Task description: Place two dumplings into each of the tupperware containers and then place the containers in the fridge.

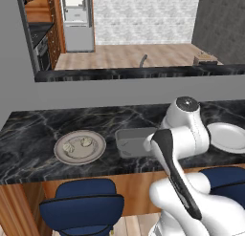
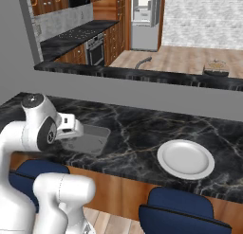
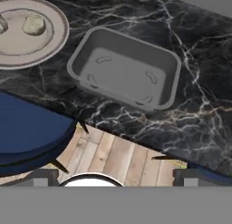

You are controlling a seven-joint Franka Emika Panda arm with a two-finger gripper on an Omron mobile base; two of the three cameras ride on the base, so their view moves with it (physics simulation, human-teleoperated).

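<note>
The small pale beige dumplings [image 3: 34, 24] are lying on the round beige plate [image 3: 54, 41], likely soft and light, wanting a gentle side pinch. The two-finger gripper [image 3: 118, 175] is hanging spread wide, holding nothing, above the counter's near edge, just short of the shallow grey rectangular tupperware container [image 3: 127, 69].

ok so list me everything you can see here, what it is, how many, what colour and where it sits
dumplings: two in plain sight, pale tan, on the beige plate
beige plate: one, round, left part of the black marble counter
container: one, grey, rectangular, nothing in it, on the counter right of the beige plate
white plate: one, round, bare, right part of the counter
counter: one, black marble with pale veins, front of the scene
chairs: two, dark blue, tucked under the counter's near edge
fridge: one, silver-grey, at the far end of the kitchen
faucet: one, dark, on the far counter
oven: one, in the wooden cabinets on the left
gripper: one, dark fingertips, open, above the counter's near edge
</note>
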